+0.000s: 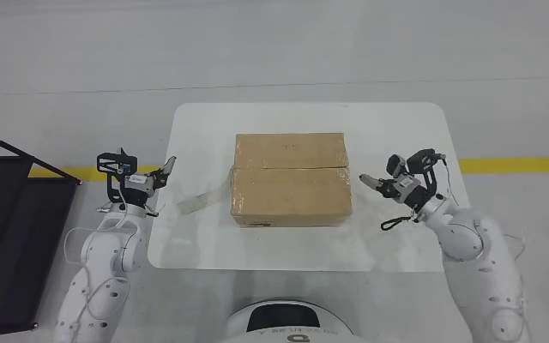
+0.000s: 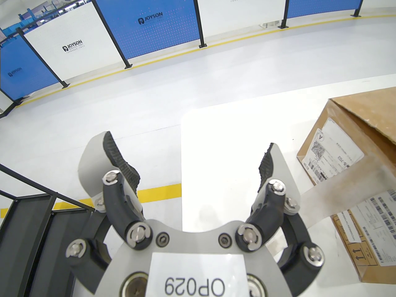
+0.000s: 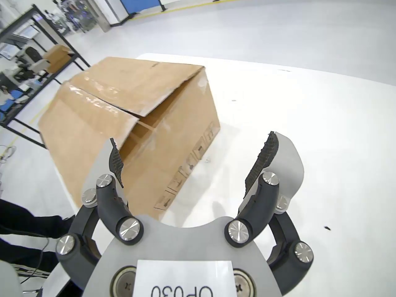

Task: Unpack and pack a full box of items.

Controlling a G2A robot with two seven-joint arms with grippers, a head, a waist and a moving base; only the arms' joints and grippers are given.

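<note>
A brown cardboard box (image 1: 291, 178) sits in the middle of the white table (image 1: 386, 137), its two top flaps folded down and meeting along the centre seam. In the right wrist view the box (image 3: 92, 109) shows one flap edge lifted slightly. A strip of clear tape (image 1: 199, 200) trails from the box's left end onto the table, and the same tape (image 2: 340, 193) crosses the labelled box side (image 2: 337, 152). My left gripper (image 1: 165, 171) stands open at the table's left edge, empty (image 2: 188, 156). My right gripper (image 1: 371, 183) is open beside the box's right end, empty (image 3: 193, 152).
A black metal rack (image 1: 26, 231) stands on the floor left of the table. A yellow floor line (image 1: 506, 165) runs behind the table. Blue and white partition panels (image 2: 148, 23) fence the floor beyond. Bare table surface lies in front of and behind the box.
</note>
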